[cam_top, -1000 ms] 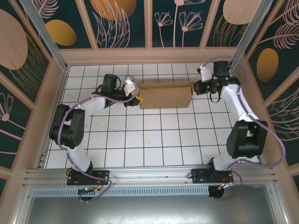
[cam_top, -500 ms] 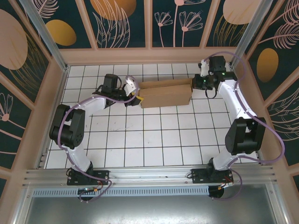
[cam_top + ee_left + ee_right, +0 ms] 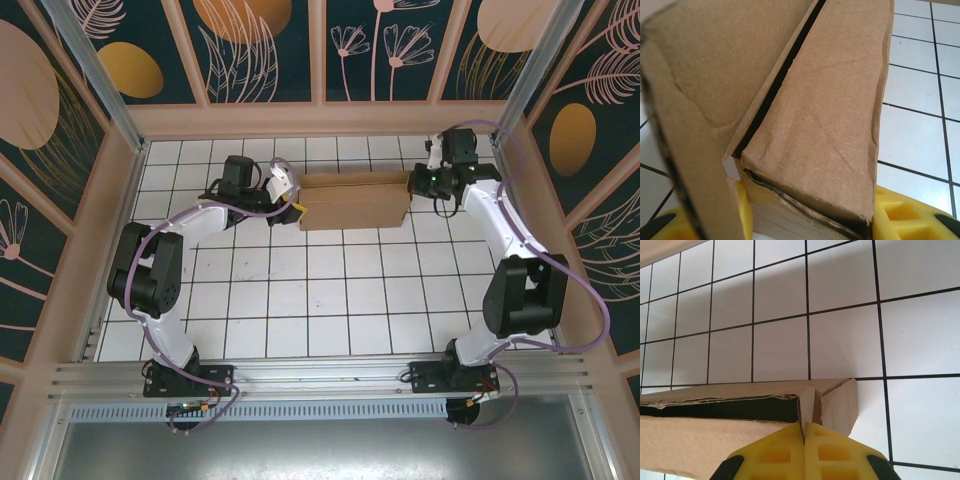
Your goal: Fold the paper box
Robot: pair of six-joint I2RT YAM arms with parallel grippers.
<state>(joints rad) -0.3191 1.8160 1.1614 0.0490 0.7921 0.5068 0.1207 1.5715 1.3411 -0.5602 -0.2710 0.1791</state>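
The paper box point(image 3: 355, 202), plain brown cardboard, lies at the back of the tiled floor, long side left to right. My left gripper point(image 3: 295, 206) is at its left end. In the left wrist view the box's end point(image 3: 815, 150) sits between the two yellow fingers point(image 3: 900, 215), which press on it. A loose flap point(image 3: 685, 150) stands up at the left. My right gripper point(image 3: 416, 183) is at the box's far right corner. Its yellow fingers point(image 3: 835, 452) are shut together with a thin upright flap edge point(image 3: 808, 402) pinched in their seam. A dark gap point(image 3: 720, 409) shows under the lid.
The white tiled floor point(image 3: 320, 290) lies in front of the box. Wooden walls point(image 3: 320, 118) run close behind the box and along both sides. A metal rail point(image 3: 320, 375) crosses the near edge by the arm bases.
My right gripper has moved from the box's right end back to its far right corner, staying shut. The box's right end has shifted slightly backward. The left gripper has barely moved.
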